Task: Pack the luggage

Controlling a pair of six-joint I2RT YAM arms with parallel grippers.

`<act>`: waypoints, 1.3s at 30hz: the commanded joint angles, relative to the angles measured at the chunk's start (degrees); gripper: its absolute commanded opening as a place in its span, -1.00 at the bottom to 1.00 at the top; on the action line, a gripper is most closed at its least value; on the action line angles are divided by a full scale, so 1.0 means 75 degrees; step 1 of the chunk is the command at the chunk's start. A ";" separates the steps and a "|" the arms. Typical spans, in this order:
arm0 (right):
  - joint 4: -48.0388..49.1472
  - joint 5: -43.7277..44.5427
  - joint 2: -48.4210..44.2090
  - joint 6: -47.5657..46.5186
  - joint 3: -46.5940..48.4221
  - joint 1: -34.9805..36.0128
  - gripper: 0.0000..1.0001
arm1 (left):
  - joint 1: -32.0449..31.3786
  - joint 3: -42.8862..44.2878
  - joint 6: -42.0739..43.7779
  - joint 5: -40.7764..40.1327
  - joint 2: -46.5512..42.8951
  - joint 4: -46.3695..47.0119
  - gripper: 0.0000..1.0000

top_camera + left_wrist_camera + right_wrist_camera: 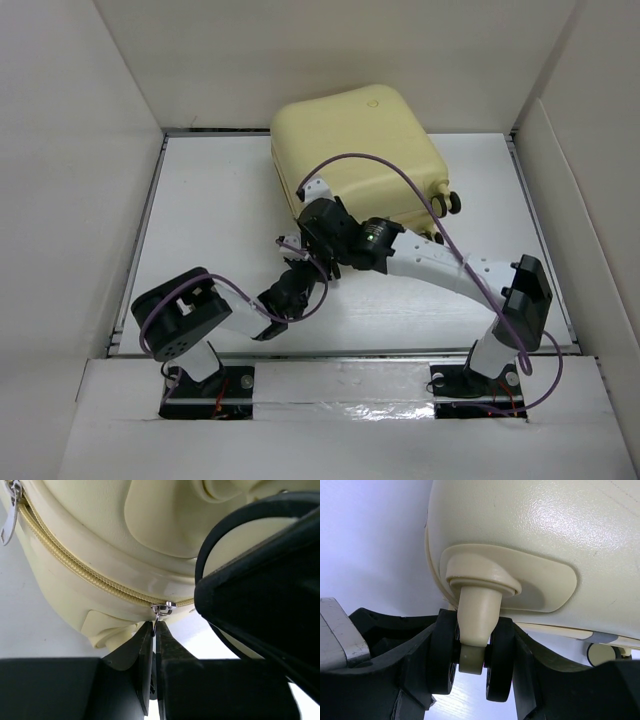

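At the far middle of the table [210, 220] lies the luggage [360, 140], a pale yellow hard-shell suitcase with its shells together and its wheeled base turned toward the arms; one pair of wheels [452, 203] shows at its right near corner. Along the seam, the zipper track [75, 565] looks open from a second pull tab [10, 520] down to the slider [164, 608], and past the slider a dark arm part hides it. The left hand [155, 635] is pinched shut on the thin metal zipper pull [156, 622] hanging from that slider, with only its tips on it. The right hand [472, 655] is part open around a caster wheel [498, 660], a finger against each outer side, apparently bracing the case. The tab looks likely to slip from such a shallow pinch, and a tug off the line of the track could jam the slider on the curved corner. The caster may also swivel in the right hand and let the case turn. Both hands work the same near left corner, so they could collide. The suitcase sits just beyond and above the left hand, touching it only through the pull.
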 commanded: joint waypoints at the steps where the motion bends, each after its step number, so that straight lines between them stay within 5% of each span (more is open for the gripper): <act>1: 0.1544 -0.1172 -0.1219 -0.0460 0.0155 0.0753 -1.00 | 0.0132 0.0169 0.0329 -0.1083 -0.0455 0.2308 -1.00; 8: 0.1592 -0.0774 -0.1630 -0.0237 -0.0478 0.0753 -1.00 | 0.0132 -0.0393 0.0927 -0.1013 -0.1392 0.2146 -1.00; 13: 0.1427 -0.0562 -0.1923 -0.0050 -0.0959 0.0473 -1.00 | 0.0236 -0.0991 0.1057 -0.1387 -0.2656 0.0507 -1.00; 21: 0.1720 -0.0797 -0.2708 0.0161 -0.2236 0.0214 -1.00 | 0.1478 -0.1437 0.0553 -0.0827 -0.4346 -0.2213 -1.00; 28: 0.1837 -0.1510 -0.2955 0.0220 -0.2694 0.0553 -1.00 | 0.3515 -0.0865 0.0648 0.0451 -0.3845 -0.2191 -1.00; 32: 0.1990 -0.1723 -0.2569 0.0196 -0.2496 0.0974 -1.00 | 0.3589 -0.0570 -0.0123 0.0558 -0.4181 -0.2787 -1.00; 33: 0.2094 -0.1688 -0.2348 0.0196 -0.2356 0.1046 -1.00 | 0.3589 -0.0558 -0.0370 0.0511 -0.4415 -0.3404 -0.84; 34: 0.2188 -0.1780 -0.2241 0.0185 -0.2285 0.1046 -1.00 | 0.3589 -0.0535 -0.0663 0.0430 -0.5067 -0.3863 -0.26; 35: 0.2317 -0.1897 -0.2112 0.0173 -0.2226 0.1128 -1.00 | 0.3589 -0.0511 -0.1165 0.0348 -0.5468 -0.4331 0.05; 37: 0.2715 -0.2364 -0.1739 0.0126 -0.1957 0.1210 -1.00 | 0.3589 -0.0535 -0.1450 0.0405 -0.6915 -0.5399 0.54; 39: 0.3019 -0.2542 -0.1386 0.0103 -0.1653 0.1374 -1.00 | 0.3589 -0.0442 -0.1800 0.0533 -0.7881 -0.6114 0.81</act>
